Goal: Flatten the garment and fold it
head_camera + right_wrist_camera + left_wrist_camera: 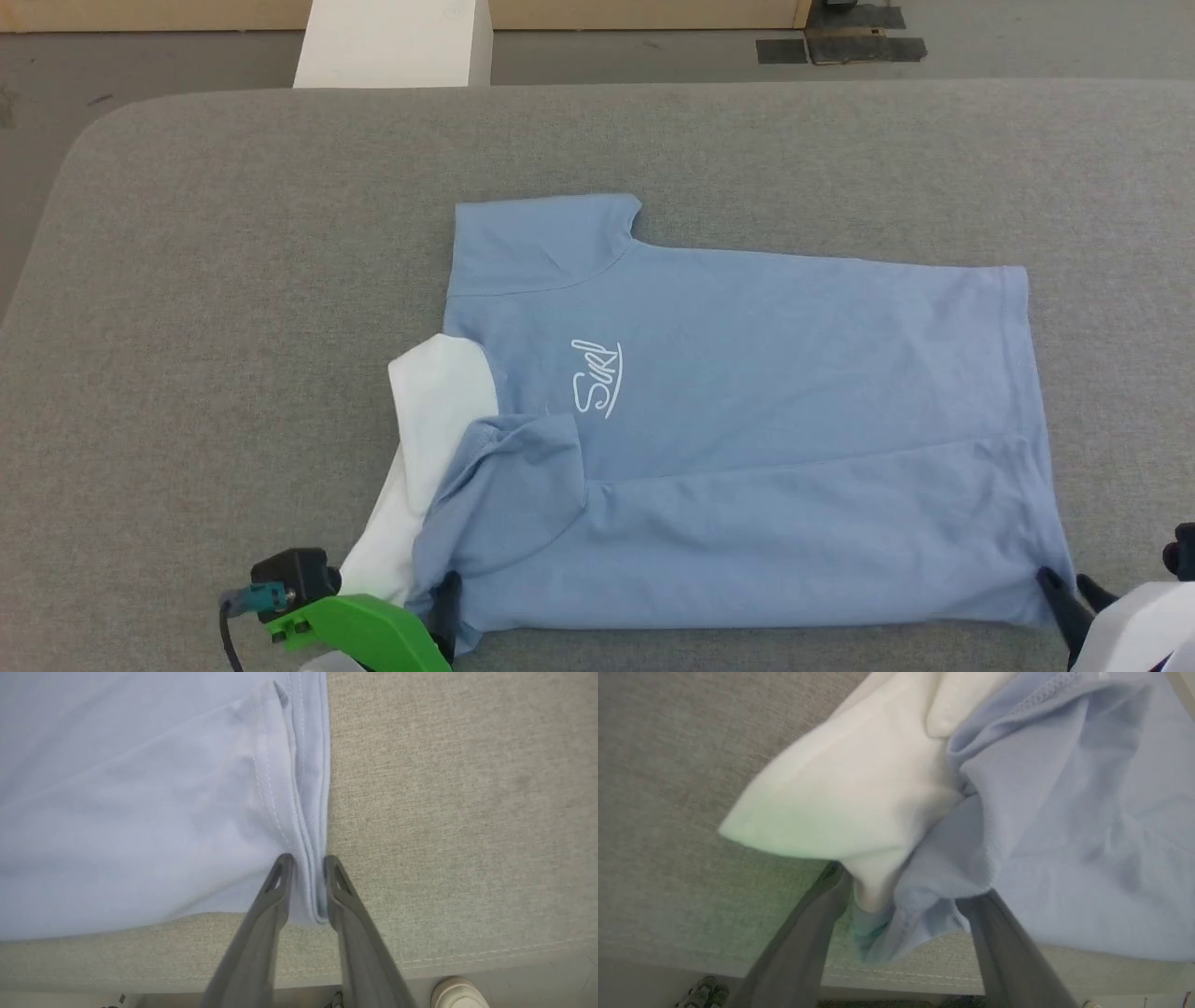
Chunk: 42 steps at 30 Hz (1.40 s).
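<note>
Grey cloth-covered table (pixel 233 280) carries the shirt (pixel 794 373), light blue. It lies flat ahead of both grippers and spans the gap between them. Its long axis runs crosswise to the fingers, collar end toward the left gripper (pixel 906 891) and hem end toward the right gripper (pixel 306 861). The near long side is folded over onto the body, so a doubled band lies nearest the grippers. The near sleeve (pixel 513 485) rests on the chest, and the far sleeve (pixel 541 243) points away from the grippers. A white part (pixel 439 392) shows at the collar end, just ahead of the left fingers. Left gripper: jaws stand wide, with a loose bunch of white and blue fabric hanging between the fingers, touching one of them and not clamped. Right gripper: jaws narrow, one finger on each side of the stitched hem corner, which fills the gap between them. Whether the hem is pinched cannot be told. White script logo (pixel 596 378) on the chest is underlined and runs away from the grippers, letter tops toward the collar. It reads roughly "Surf"; the last letter is uncertain.
</note>
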Tool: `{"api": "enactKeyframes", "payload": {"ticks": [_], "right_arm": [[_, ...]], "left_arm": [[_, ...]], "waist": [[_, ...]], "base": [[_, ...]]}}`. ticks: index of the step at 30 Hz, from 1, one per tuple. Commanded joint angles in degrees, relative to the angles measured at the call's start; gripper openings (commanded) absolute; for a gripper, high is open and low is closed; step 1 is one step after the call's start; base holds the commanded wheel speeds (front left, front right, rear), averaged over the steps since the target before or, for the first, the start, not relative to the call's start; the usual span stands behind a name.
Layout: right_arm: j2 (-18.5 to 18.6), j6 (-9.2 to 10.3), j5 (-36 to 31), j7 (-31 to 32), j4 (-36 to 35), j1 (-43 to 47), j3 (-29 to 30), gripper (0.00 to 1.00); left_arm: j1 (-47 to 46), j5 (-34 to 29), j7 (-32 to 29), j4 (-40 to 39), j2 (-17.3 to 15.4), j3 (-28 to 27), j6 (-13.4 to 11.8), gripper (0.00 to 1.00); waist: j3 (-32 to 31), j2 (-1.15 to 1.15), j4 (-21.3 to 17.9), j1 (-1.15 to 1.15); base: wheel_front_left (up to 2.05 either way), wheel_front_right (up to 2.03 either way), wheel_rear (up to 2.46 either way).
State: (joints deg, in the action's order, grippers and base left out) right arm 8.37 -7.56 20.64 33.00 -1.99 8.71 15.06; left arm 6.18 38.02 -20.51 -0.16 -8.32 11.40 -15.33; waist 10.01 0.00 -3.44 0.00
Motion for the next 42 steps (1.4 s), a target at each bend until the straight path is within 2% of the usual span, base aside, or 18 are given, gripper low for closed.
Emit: {"api": "enactKeyframes", "payload": {"ticks": [1,5,10,13,18,23,33,39,42], "right_arm": [[0.13,0.08,-0.09,-0.46,-0.34,-0.99,0.12,1.0],[0.33,0.08,0.65,-0.51,-1.73,-0.44,0.05,1.0],[-0.14,0.08,1.26,-1.01,-5.82,0.52,1.28,1.0],[-0.8,0.08,-0.15,-4.66,-9.26,-0.15,2.74,1.0],[-2.13,0.08,-3.73,-13.7,-13.14,-3.07,2.46,1.0],[-3.1,0.08,-5.33,-19.3,-13.81,-5.59,0.54,1.0],[-3.52,0.08,-5.88,-22.54,-12.81,-8.72,-2.57,1.0],[-3.29,0.08,-5.38,-24.2,-11.6,-11.37,-3.8,1.0],[-3.21,0.08,-5.14,-24.67,-10.82,-12.39,-4.27,1.0]], "left_arm": [[-0.16,0.4,0.36,0.41,-0.09,-0.72,0.07,1.0],[1.36,1.5,1.04,-1.74,0.12,-1.41,0.42,1.0],[3.81,0.84,4.1,-7.7,-0.5,-3.42,-0.36,1.0],[3.69,-1.02,7.36,-11.48,-1.13,-4.34,-0.39,1.0],[-1.21,-6.1,14.47,-16.12,-2.61,-4.02,1.67,1.0],[-11.27,-10.69,18.18,-14.11,-3.84,-2.42,3.6,1.0],[-37.77,-15.08,3.9,-1.56,-9.53,3.17,9.07,1.0],[-48.64,-14.05,-5.76,5.8,-10.29,4.82,11.11,1.0],[-51.99,-13.41,-9.6,8.86,-10.37,5.1,11.22,1.0]], "waist": [[-0.19,0.0,0.02,0.0],[-0.82,0.0,0.07,0.0],[-1.44,0.0,0.1,0.0],[-1.27,0.0,0.07,0.0],[0.15,0.0,-0.41,0.0],[2.43,0.0,-1.0,0.0],[9.48,0.0,-4.29,0.0],[13.7,0.0,-6.73,0.0],[15.39,0.0,-7.77,0.0]], "base": [[0.0,0.0,0.0],[0.0,0.0,0.0],[0.0,0.0,0.0],[0.0,0.0,0.0],[0.0,0.0,0.0],[0.0,0.0,0.0],[0.0,0.0,0.0],[0.0,0.0,0.0],[0.0,0.0,0.0]]}}
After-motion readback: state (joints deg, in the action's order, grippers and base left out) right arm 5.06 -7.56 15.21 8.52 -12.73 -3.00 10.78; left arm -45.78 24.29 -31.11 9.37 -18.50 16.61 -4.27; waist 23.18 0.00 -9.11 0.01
